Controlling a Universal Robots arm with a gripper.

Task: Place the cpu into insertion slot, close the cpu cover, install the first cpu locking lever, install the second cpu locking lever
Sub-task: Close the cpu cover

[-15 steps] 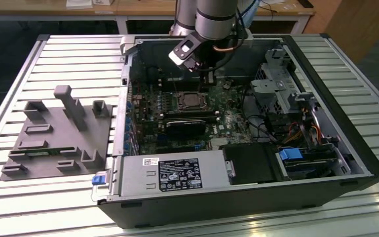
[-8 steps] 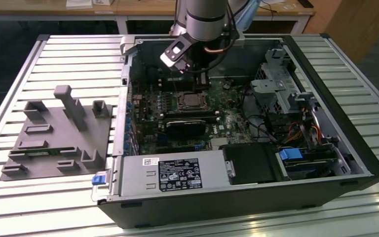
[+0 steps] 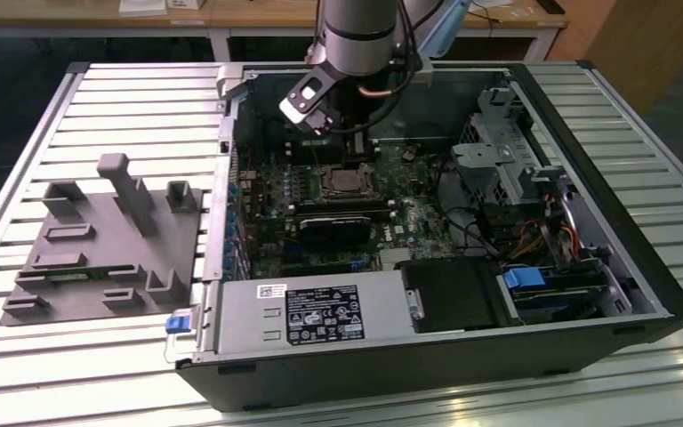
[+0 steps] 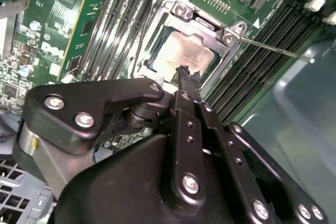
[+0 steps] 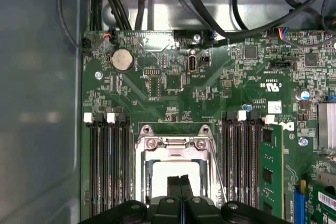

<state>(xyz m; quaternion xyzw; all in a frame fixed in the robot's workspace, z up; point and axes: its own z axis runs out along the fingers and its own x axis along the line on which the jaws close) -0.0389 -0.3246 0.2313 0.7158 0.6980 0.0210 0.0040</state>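
Note:
The cpu [image 4: 181, 51] lies flat in the insertion slot [image 3: 344, 182], its silvery top showing in both wrist views [image 5: 176, 171]. The cpu cover [image 5: 176, 145] lies down over it as a silver frame with two screw heads at one end. A thin locking lever [image 4: 273, 50] sticks out sideways from the socket, away from the board. My gripper [image 4: 188, 74] hangs just above the socket's edge, fingers [image 5: 180, 182] pressed together with nothing between them. In the exterior view the gripper [image 3: 348, 153] sits low inside the open computer case.
Long black memory slots [image 5: 107, 166] flank the socket on both sides. A black heatsink [image 3: 335, 227] and the power supply [image 3: 306, 316] lie nearer the case front. A drive cage [image 3: 508, 156] and cables fill the exterior view's right. A grey fixture plate [image 3: 104, 240] stands outside the case.

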